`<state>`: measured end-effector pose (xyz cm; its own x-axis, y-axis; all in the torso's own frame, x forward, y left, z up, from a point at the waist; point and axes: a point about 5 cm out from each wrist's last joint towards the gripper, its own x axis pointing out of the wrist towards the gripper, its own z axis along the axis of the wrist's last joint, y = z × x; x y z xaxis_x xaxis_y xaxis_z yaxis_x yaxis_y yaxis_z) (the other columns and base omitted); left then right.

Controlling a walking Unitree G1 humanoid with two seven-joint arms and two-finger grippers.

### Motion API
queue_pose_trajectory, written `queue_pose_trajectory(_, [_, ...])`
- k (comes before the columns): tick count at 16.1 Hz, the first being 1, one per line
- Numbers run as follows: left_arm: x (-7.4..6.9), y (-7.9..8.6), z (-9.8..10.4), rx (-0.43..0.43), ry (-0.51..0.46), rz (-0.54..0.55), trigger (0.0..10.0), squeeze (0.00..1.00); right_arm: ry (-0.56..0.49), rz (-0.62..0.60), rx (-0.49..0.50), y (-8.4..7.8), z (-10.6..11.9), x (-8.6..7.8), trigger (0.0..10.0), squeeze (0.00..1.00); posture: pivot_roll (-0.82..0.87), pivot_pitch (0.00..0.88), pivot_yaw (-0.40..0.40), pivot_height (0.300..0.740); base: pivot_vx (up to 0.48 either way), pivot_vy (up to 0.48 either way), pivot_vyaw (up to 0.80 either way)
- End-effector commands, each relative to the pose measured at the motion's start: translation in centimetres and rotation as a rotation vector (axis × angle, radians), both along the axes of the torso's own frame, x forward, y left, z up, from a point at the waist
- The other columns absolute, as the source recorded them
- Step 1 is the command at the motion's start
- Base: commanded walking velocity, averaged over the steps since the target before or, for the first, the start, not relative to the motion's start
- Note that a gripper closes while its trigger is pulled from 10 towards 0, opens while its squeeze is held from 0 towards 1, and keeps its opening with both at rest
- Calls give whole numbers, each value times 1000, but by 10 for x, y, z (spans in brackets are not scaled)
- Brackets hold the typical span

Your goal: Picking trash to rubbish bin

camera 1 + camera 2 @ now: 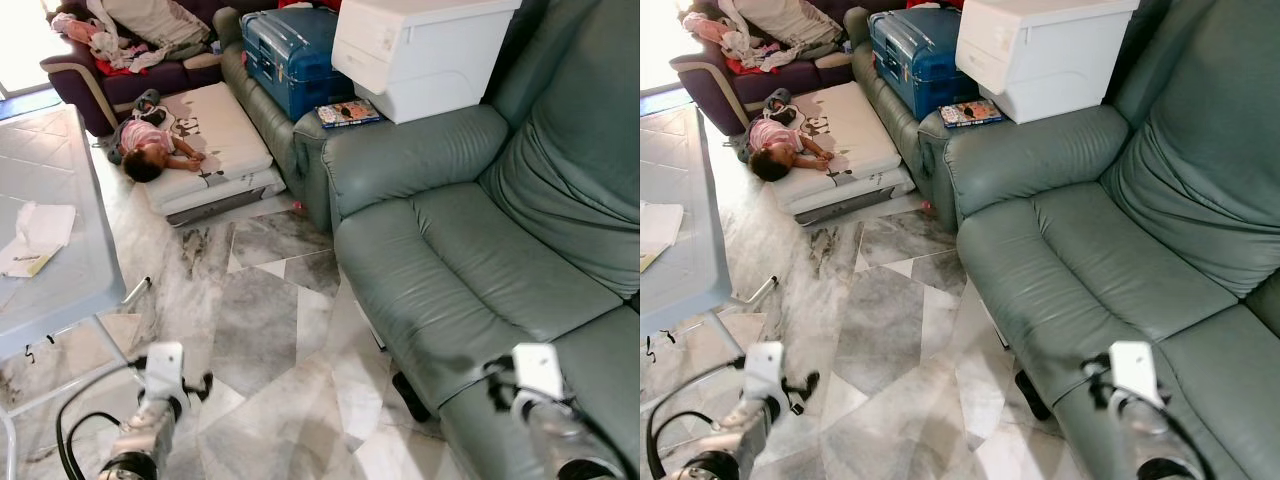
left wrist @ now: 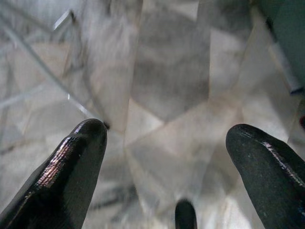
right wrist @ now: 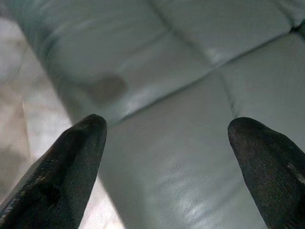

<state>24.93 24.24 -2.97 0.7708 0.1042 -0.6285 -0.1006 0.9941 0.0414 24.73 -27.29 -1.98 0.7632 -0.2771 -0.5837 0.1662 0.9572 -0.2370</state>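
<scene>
Both arms low at the bottom of the head views. L gripper (image 2: pixel 164 138) hangs over the marble floor (image 1: pixel 270 330), its 2 black fingers (image 2: pixel 71 167) spread wide w/ nothing between them; bare tile beneath, plus a thin metal table leg crossing nearby. R gripper (image 3: pixel 167 129) sits above the front part of the green leather sofa (image 1: pixel 470 270), fingers also wide apart and empty, pointing at the seam between 2 seat cushions w/ a dark smudge on the leather close by.

Open room: a lane of grey-white marble runs fwd between the plastic table (image 1: pixel 70 270) on the L and the sofa's front edge on the R. Lane narrows toward the far end, where a white floor mattress (image 1: pixel 215 140) lies across it w/ a small child (image 1: pixel 150 150) lying on it. The sofa's base edge borders the lane on the R; a dark object under that edge, near the R arm, too dim to tell what it is.

Possible trash: crumpled white paper (image 1: pixel 35 235) on the plastic table near its L side, well apart from both grippers. Can't tell where a rubbish bin is.

Beyond the armrest: white storage box (image 1: pixel 420 50), blue suitcase (image 1: pixel 290 55), a small book (image 1: pixel 348 113) beside them. Dark sofa w/ piled clothes (image 1: pixel 130 30) at far L.
</scene>
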Motion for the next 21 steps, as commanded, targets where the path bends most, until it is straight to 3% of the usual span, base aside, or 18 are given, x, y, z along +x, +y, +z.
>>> queue_pose_trajectory(1, [9,6,12,22,-74,-26,10000,0,-67,-6,16,-2,8,6,10000,0,41,50,43,740,0,0,0])
queue_pose_trajectory(4, [15,16,31,57,-242,-33,10000,0,-206,3,38,-6,27,18,10000,0,41,49,40,740,0,0,0])
queue_pose_trajectory(6, [12,24,66,117,-466,-18,10000,0,-379,10,109,4,57,27,10000,0,45,55,36,740,0,0,0])
queue_pose_trajectory(9, [7,3,111,222,-662,-151,10000,0,-486,52,193,29,89,17,10000,0,49,41,22,740,0,0,0])
queue_pose_trajectory(13, [-2,-36,148,120,-745,-209,10000,0,-519,136,278,57,122,2,10000,0,42,7,23,740,0,0,0])
queue_pose_trajectory(14, [-3,-43,160,166,-760,-181,10000,0,-546,165,284,63,137,3,10000,0,40,3,25,740,0,0,0])
queue_pose_trajectory(15, [-2,-44,164,197,-757,-140,10000,0,-567,173,288,65,144,5,10000,0,37,3,30,740,0,0,0])
queue_pose_trajectory(18, [4,-58,179,100,-763,-107,10000,0,-572,214,246,68,153,9,10000,0,43,24,44,740,0,0,267])
queue_pose_trajectory(21, [5,-54,185,25,-742,-21,10000,0,-560,216,243,69,157,10,10000,0,48,25,42,740,0,0,800])
